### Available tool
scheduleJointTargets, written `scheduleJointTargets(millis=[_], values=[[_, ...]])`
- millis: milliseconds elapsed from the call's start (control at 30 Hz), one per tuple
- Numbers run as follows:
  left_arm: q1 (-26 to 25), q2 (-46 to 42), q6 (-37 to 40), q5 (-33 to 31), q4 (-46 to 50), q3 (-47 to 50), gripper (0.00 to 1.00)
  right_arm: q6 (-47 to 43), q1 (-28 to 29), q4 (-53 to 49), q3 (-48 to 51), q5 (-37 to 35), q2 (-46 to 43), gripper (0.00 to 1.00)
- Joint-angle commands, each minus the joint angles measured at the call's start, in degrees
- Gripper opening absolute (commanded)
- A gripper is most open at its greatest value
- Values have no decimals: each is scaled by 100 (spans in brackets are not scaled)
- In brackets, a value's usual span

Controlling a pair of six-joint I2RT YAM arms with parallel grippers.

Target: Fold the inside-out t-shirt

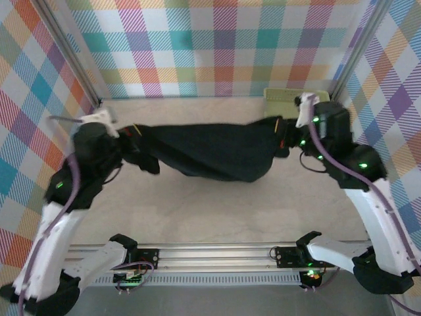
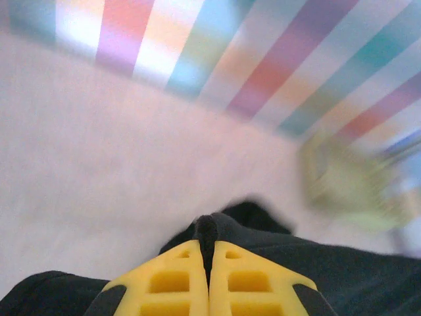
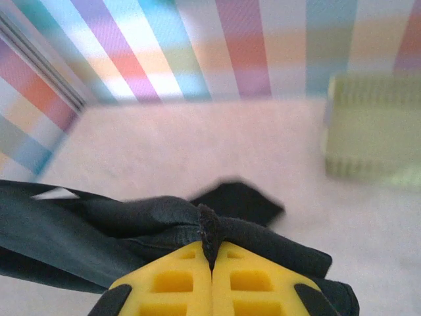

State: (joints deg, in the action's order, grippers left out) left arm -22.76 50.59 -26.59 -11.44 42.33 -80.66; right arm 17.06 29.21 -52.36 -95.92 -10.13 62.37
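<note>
Black t-shirt (image 1: 210, 153) stretches between wide-apart left hand (image 1: 131, 140) and right hand (image 1: 281, 136).

Stretched between my two hands: the t-shirt (image 1: 210, 153) hangs across the middle of the table (image 1: 197, 217).

Its left end is nipped in my left gripper (image 1: 130, 140) and its right end in my right gripper (image 1: 283, 137), with the cloth hanging between them over the tabletop. The basket (image 1: 289, 99) stands just behind my right gripper, in the far right corner against the back wall. My arm bases sit at the near edge, well in front of the shirt.
</note>
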Motion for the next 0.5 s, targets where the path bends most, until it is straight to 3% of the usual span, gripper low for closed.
scheduleJointTargets(millis=[0,467], values=[[-26,-372,268,-307,-387,-366,0,-417,4,-240,-1108,243,82,0],[-26,-834,365,640,-1131,-1422,0,-423,4,436,-2698,1836,-41,0]])
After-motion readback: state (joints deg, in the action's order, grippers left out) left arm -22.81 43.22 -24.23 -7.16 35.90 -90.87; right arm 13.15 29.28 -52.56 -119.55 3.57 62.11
